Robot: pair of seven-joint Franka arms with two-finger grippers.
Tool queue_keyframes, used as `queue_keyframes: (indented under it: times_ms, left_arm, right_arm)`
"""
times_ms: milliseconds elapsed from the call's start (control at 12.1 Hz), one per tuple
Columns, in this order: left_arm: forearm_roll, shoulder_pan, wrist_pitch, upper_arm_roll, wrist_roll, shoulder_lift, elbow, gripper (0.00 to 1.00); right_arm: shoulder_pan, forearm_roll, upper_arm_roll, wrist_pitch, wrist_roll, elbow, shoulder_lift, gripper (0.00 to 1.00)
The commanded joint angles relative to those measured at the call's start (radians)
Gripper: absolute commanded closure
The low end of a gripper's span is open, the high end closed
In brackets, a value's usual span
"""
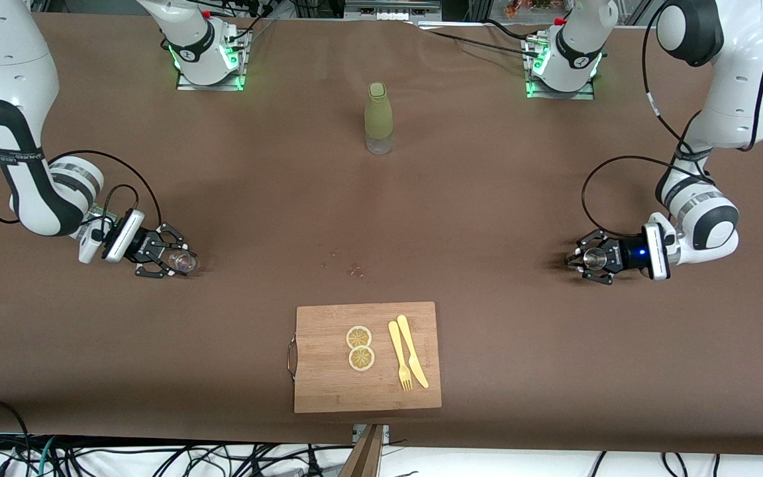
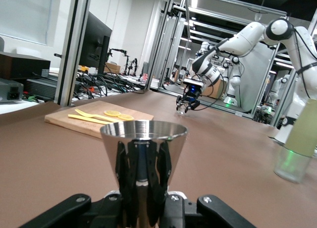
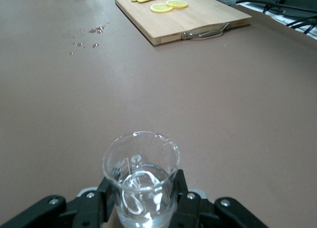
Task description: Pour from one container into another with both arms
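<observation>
Toward the right arm's end of the table, the right gripper (image 1: 171,258) is pinching a glass beaker (image 1: 183,261); at the other end, the left gripper (image 1: 588,260) is clamping a steel cup (image 1: 595,259). Both containers seem grasped; next, setting them down and letting go.

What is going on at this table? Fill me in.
Each arm grips a container near its own end of the table. The left gripper is shut on a metal cup; the right gripper is shut on a glass beaker. Both stand upright, apart; the pouring seems done.
</observation>
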Motion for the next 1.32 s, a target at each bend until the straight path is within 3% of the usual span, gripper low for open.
queue_keyframes:
  times_ms: [0, 248, 330, 412, 495, 990, 1238]
  left_arm:
    - [0.054, 0.046, -0.055, -0.013, 0.075, 0.011, 0.002, 1.00]
    - [0.110, 0.082, -0.083, -0.011, 0.134, 0.029, 0.018, 1.00]
    - [0.117, 0.089, -0.092, -0.011, 0.164, 0.040, 0.022, 1.00]
    - [0.119, 0.097, -0.101, -0.011, 0.193, 0.051, 0.022, 1.00]
    - [0.120, 0.100, -0.107, -0.009, 0.215, 0.060, 0.030, 1.00]
    - [0.177, 0.131, -0.150, -0.008, 0.280, 0.130, 0.134, 1.00]
    - [0.180, 0.142, -0.152, -0.008, 0.303, 0.156, 0.159, 1.00]
  right_arm:
    - [-0.011, 0.008, -0.016, -0.018, -0.023, -0.008, 0.001, 0.71]
    - [-0.010, 0.008, -0.026, -0.018, -0.023, -0.008, 0.002, 0.59]
    - [-0.010, 0.008, -0.026, -0.018, -0.022, -0.006, 0.002, 0.44]
    - [-0.011, 0.008, -0.026, -0.018, -0.015, -0.006, 0.004, 0.06]
    - [-0.011, 0.008, -0.026, -0.018, -0.015, -0.008, 0.002, 0.00]
    - [0.026, -0.054, -0.091, -0.031, 0.017, -0.005, -0.050, 0.00]
    - [0.027, -0.207, -0.124, -0.021, 0.136, -0.005, -0.103, 0.00]
